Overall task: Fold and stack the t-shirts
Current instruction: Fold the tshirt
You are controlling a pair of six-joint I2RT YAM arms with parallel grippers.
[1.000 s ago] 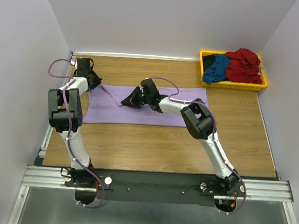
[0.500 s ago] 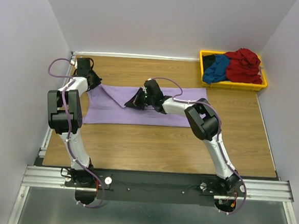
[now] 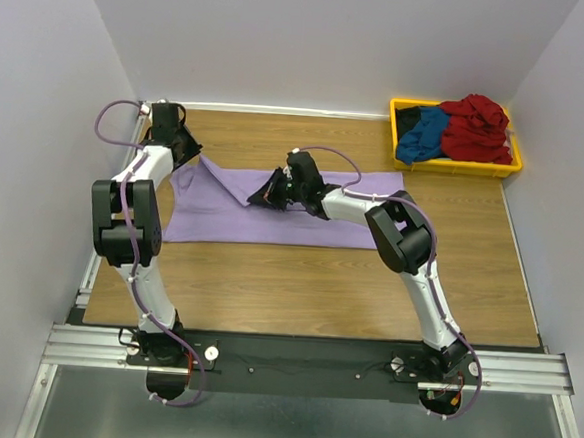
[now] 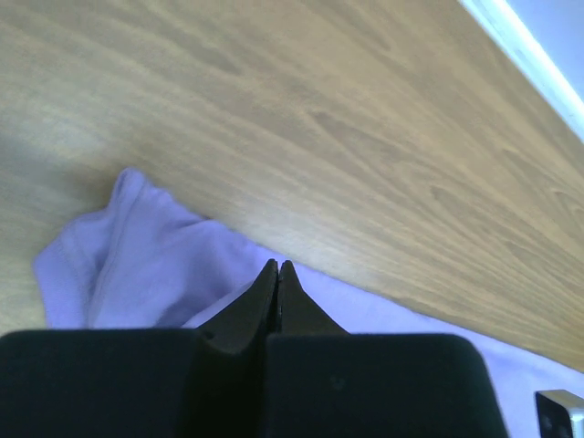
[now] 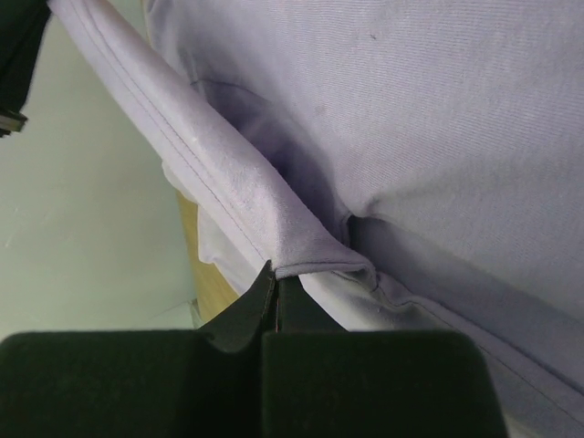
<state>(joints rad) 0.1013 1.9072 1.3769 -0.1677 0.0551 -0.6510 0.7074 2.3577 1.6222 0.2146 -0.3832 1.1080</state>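
Holding heaped dark red t-shirt (image 3: pixel 476 127), blue t-shirt (image 3: pixel 425 136), black t-shirt (image 3: pixel 407 118): yellow bin (image 3: pixel 454 167) | lavender t-shirt (image 3: pixel 272 223) spread left of bin | right gripper (image 5: pixel 276 274) clenched on its raised fold | left gripper (image 4: pixel 277 266) pressed closed at edge farthest from bin, hold unclear

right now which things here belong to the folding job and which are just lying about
Job: lavender t-shirt.
Lying about: yellow bin, holding dark red t-shirt, blue t-shirt, black t-shirt; wooden table.
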